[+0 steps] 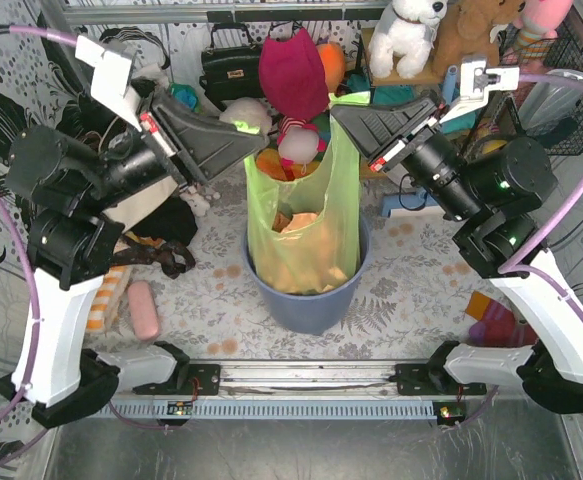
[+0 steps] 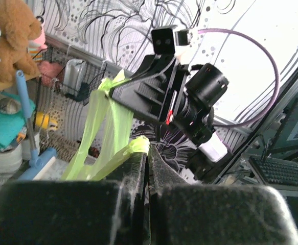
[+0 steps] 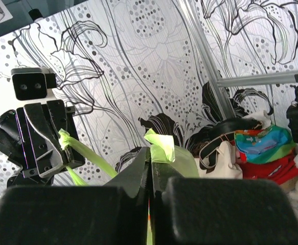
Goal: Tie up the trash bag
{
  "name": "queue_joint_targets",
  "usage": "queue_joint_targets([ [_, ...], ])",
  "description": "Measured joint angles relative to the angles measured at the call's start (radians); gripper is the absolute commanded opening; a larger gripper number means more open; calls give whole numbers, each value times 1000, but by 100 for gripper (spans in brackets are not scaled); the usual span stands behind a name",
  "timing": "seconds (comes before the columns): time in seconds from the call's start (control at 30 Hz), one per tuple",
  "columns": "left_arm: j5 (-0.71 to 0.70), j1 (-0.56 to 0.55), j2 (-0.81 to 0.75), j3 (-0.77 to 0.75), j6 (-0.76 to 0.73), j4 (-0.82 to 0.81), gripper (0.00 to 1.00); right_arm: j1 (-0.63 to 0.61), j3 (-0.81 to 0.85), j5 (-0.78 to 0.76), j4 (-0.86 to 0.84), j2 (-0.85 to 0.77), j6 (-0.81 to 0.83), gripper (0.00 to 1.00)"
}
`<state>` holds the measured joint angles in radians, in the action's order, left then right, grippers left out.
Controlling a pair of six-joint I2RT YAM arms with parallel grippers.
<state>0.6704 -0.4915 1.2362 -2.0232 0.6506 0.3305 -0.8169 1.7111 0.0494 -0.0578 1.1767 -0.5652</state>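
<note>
Trash bag (image 1: 301,230) stands in the blue-grey bin (image 1: 311,312) at mid-table, its pale green mouth pulled up well above the bin's rim. The left gripper (image 1: 259,148) has its fingers closed on a strip of the bag's left edge. The right gripper (image 1: 339,107) is pinched shut on the right edge, which sits higher (both wrist cameras show green plastic squeezed between the pads). The two claws are near each other over the opening, with a red plush toy (image 1: 293,70) crowding just behind; from above I can't quite tell whether it touches the film. Bare table (image 1: 221,290) lies between bin and arm bases, and a pink object (image 1: 143,310) rests off to the left, well apart.
</note>
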Motion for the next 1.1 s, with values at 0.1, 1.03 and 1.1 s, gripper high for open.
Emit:
queue_joint_targets([
  [0.1,-16,1,-66,104,-16,-3,8,0,-60,2,-10,-36,2,0],
  [1.03,-221,17,-129,128,-188,207,8,0,-252,-16,-44,-113,-21,0],
  [1.1,-230,17,-127,164,-198,208,8,0,-306,-35,-43,-128,-21,0],
])
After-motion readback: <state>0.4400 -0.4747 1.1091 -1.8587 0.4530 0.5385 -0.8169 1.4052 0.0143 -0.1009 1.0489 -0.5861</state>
